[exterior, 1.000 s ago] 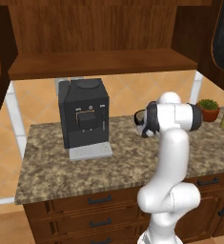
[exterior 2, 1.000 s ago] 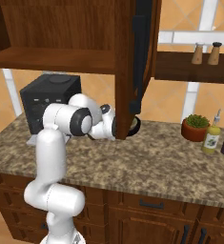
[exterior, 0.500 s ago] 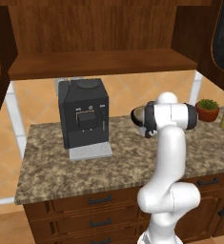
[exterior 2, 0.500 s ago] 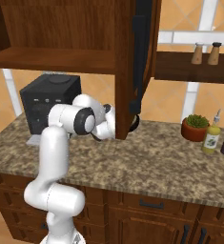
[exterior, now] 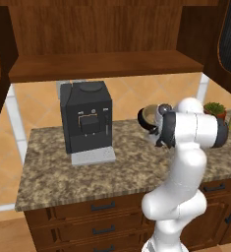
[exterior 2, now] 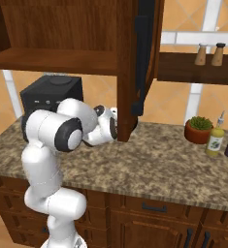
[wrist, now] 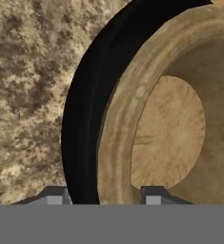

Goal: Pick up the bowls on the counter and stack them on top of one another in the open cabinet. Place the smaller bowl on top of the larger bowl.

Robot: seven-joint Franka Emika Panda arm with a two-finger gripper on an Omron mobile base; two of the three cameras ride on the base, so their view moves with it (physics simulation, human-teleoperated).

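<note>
Above the counter [exterior: 53,177] my gripper [exterior: 155,124] holds a bowl [exterior: 147,114] tipped on its side, black outside and tan inside. In the hand view my gripper [wrist: 104,198] is shut across the rim. One fingertip sits outside the glossy black wall [wrist: 82,124], the other inside the tan wooden-looking ring [wrist: 118,143]. I cannot tell whether the tan part is the smaller bowl nested in the larger bowl or that bowl's own lining. The open cabinet's shelf board [exterior: 102,66] runs above, bare. From the right, the hand is hidden behind the door panel [exterior 2: 127,97].
A black coffee machine [exterior: 86,120] stands on the counter's left half. At the right are a potted plant [exterior 2: 199,128] and bottles [exterior 2: 215,140]. The open cabinet door [exterior 2: 143,53] hangs edge-on over the counter [exterior 2: 173,164]. Two shakers [exterior 2: 208,53] stand on a side shelf.
The arm has risen a little and the held bowl has lifted slightly above the counter. The grip and everything else are the same.
</note>
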